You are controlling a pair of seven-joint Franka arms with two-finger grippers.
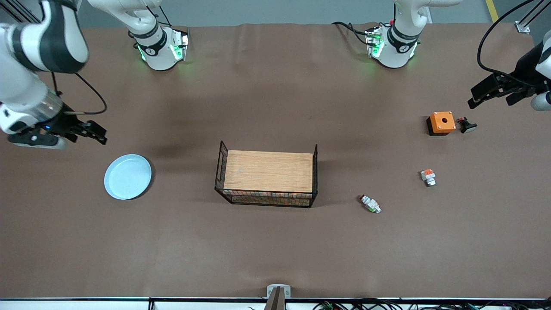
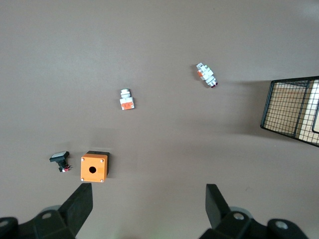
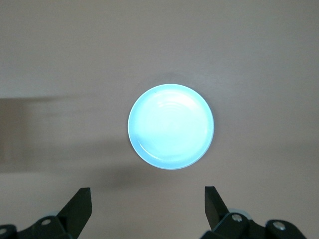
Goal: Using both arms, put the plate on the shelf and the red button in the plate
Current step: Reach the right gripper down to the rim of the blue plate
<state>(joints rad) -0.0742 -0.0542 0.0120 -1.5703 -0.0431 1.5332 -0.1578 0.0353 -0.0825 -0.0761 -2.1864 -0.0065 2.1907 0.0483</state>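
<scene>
1. Plate (image 1: pixel 128 176) – lower left of the frame, on the worktop; stiff, slick, best pinched at its rim.
2. Red button (image 1: pixel 370 203) – lower right; tiny, light, grasp across its body.
3. Left pincer (image 1: pixel 490 92) and right pincer (image 1: pixel 88 131) both spread wide, empty.

A: Where is the plate (image 1: pixel 128 176)?
B: Flat on the table toward the right arm's end, round, shallow, pale blue, with a raised rim and nothing on it.
A: And the red button (image 1: pixel 370 203)?
B: Toward the left arm's end, lying on its side, white-grey with a green bit, pointing about ten o'clock to four o'clock.
</scene>
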